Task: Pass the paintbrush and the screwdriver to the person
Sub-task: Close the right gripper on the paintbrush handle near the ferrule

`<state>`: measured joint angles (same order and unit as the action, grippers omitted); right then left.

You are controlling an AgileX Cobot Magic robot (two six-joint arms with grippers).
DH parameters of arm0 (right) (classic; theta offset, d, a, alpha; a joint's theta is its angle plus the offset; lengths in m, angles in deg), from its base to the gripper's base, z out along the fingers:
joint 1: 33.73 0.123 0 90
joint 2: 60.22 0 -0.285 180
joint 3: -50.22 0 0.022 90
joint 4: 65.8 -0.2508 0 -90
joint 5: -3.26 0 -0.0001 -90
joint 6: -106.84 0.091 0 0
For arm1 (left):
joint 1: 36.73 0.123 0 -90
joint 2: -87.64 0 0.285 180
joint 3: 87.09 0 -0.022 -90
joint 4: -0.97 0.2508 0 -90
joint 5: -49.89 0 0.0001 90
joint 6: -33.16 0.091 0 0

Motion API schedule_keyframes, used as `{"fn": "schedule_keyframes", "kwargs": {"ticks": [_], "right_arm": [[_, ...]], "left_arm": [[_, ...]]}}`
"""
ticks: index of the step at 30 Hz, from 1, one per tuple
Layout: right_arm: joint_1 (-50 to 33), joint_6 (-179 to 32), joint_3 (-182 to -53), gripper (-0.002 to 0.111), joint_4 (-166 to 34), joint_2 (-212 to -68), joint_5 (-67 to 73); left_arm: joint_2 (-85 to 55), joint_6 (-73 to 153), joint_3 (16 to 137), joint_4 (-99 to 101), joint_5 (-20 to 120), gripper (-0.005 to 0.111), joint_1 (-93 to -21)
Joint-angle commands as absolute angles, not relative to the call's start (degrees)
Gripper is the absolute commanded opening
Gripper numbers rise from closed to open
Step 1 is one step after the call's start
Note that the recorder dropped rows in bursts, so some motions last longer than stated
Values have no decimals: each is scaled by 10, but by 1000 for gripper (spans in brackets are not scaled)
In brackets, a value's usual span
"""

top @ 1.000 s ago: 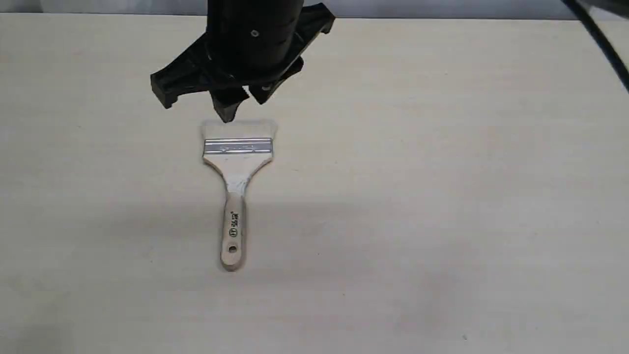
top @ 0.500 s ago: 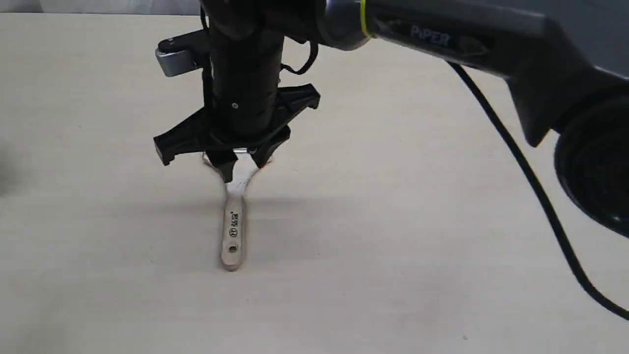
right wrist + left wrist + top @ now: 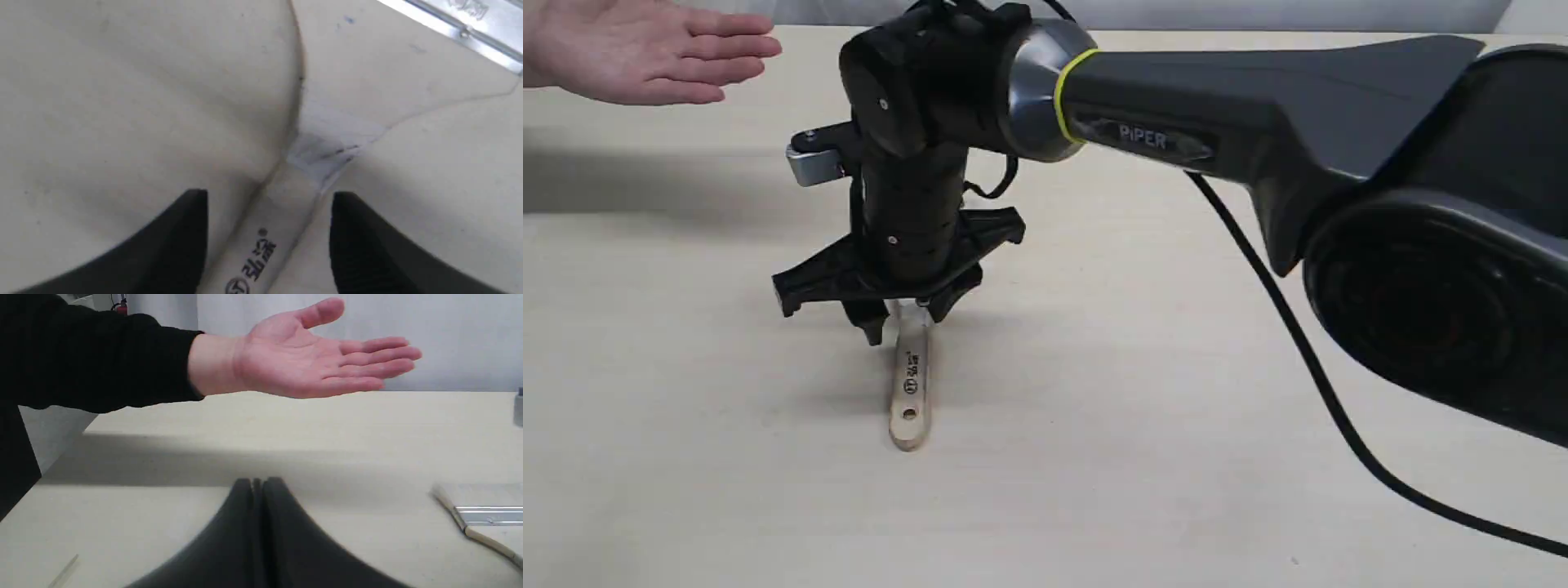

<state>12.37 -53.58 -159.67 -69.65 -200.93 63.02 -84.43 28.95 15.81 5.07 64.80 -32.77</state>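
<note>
The paintbrush (image 3: pixel 909 388) lies flat on the table, its wooden handle with a printed mark and end hole pointing toward the front edge. My right gripper (image 3: pixel 904 320) stands open straight over the handle's neck, one finger on each side; the right wrist view shows the handle (image 3: pixel 269 228) between the black fingertips (image 3: pixel 179 232) with gaps on both sides. The person's open hand (image 3: pixel 645 51) hovers palm up at the far left. My left gripper (image 3: pixel 256 486) is shut and empty, with the hand (image 3: pixel 314 359) beyond it and the brush's ferrule (image 3: pixel 488 514) to one side. The screwdriver is out of view.
The right arm (image 3: pixel 1258 131) stretches in from the right with a black cable (image 3: pixel 1307 351) trailing over the pale table (image 3: pixel 1176 457). The person's black sleeve (image 3: pixel 90 355) shows in the left wrist view.
My right gripper has come down and toward the front, from above the bristles to astride the handle's neck. The person's hand has come into view at the far left.
</note>
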Motion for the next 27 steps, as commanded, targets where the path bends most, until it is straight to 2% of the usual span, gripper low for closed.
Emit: {"fn": "schedule_keyframes", "kwargs": {"ticks": [1,10,25,27], "right_arm": [[123,-520,-1598,52,-692,-2019,612],[123,-430,-1598,52,-609,-2033,616],[122,-359,-1598,52,-589,-2064,575],[122,-359,-1598,48,-590,-2069,575]], "left_arm": [[-846,288,157,48,642,0,-331],[-846,288,157,50,642,0,-331],[-846,288,157,50,642,0,-331],[-846,288,157,50,642,0,-331]]}}
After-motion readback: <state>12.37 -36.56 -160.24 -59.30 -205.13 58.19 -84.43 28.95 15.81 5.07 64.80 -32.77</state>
